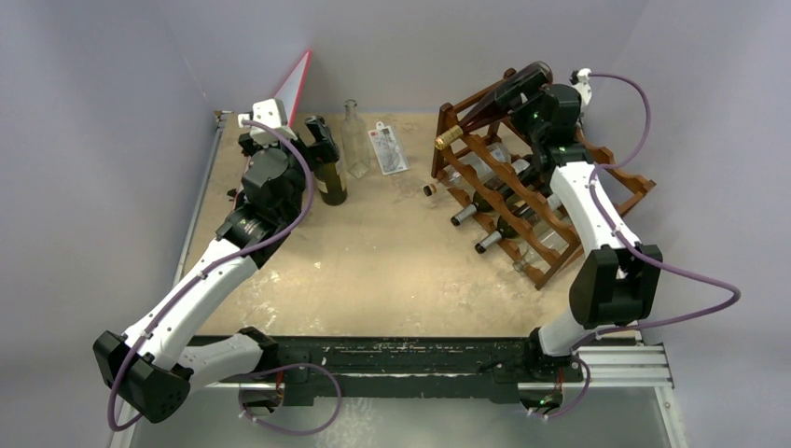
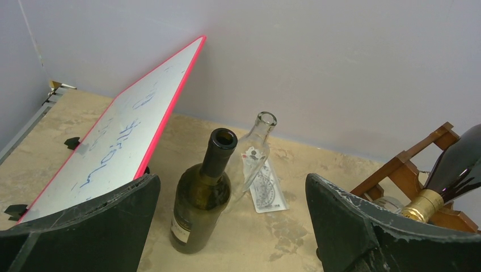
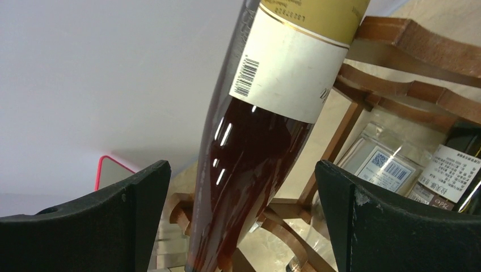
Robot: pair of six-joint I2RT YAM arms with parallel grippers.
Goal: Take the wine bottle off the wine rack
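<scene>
left tool (image 2: pixel 231 184): fingers wide apart, nothing between them, poised over the dark green bottle.
whiteboard (image 2: pixel 122 136): red-edged, leaning at the table's back left.
dark green bottle (image 2: pixel 201 198): upright on the table (image 1: pixel 373 261), neck open.
clear bottle (image 2: pixel 254 148): standing just beside the dark green bottle.
wine bottle (image 1: pixel 499 98): lying on the top tier of the wine rack, gold-foil neck pointing left.
wine rack (image 1: pixel 623 179): back right of the table, other bottles in the lower tiers.
right tool (image 3: pixel 241 170): fingers apart, one each side of the wine bottle's body, not clamped.
</scene>
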